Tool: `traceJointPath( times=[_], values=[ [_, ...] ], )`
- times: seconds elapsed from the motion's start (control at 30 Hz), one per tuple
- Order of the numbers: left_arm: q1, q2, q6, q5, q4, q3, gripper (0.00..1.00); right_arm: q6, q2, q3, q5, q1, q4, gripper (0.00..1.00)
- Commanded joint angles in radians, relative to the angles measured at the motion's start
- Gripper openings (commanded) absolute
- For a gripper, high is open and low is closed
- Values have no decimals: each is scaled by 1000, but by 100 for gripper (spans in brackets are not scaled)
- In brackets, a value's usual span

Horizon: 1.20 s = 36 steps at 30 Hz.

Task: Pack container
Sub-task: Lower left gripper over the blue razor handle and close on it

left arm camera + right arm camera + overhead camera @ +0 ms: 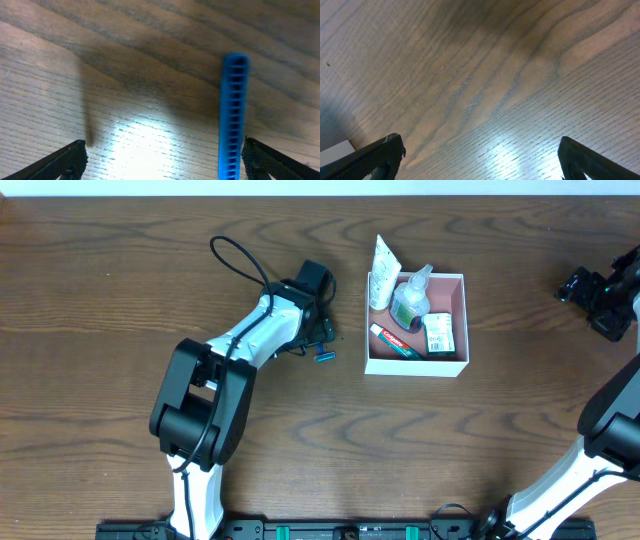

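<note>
Jaws wide: left claw (164,148), blue ridged strip (233,115) between; right claw (480,143), empty.

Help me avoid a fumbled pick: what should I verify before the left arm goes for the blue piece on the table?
1. Left pincer open: ok.
2. Blue ridged piece between its fingers: ok.
3. Piece centred in the gap: not ok, it lies close by one finger.
4. Bare floor free in the container: ok, along its right side.
5. Contents inside the walls: not ok, the white tube juts over the rim.
6. Right pincer open and away from the container: ok.
</note>
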Motion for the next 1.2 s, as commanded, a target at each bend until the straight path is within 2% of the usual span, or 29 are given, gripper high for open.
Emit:
traceJointPath(
  times=[0.0, 0.43, 0.6, 0.7, 0.8, 0.87, 1.03, 1.17],
  values=[
    [2, 18, -4, -36, -15, -8, 99, 11, -25, -5, 3, -3, 0, 99],
    [2, 18, -5, -48, -69, -8, 99, 11, -25, -5, 3, -3, 0, 99],
    [3, 18, -35, -137, -131, -9, 99, 11, -25, -5, 3, -3, 0, 99],
    [15, 18, -34, -132, -147, -9, 99, 11, -25, -5, 3, -3, 0, 99],
    [30, 18, -18, -77, -132, -9, 82, 11, -25, -5, 3, -4, 0, 99],
    [39, 18, -4, -32, -113, -9, 77, 11, -25, -5, 3, -3, 0, 99],
    [45, 18, 28, -18, -98, -9, 73, 11, -25, -5, 3, -3, 0, 99],
    [45, 18, 33, -6, -98, -9, 58, 11, -25, -5, 3, -3, 0, 99]
  ],
)
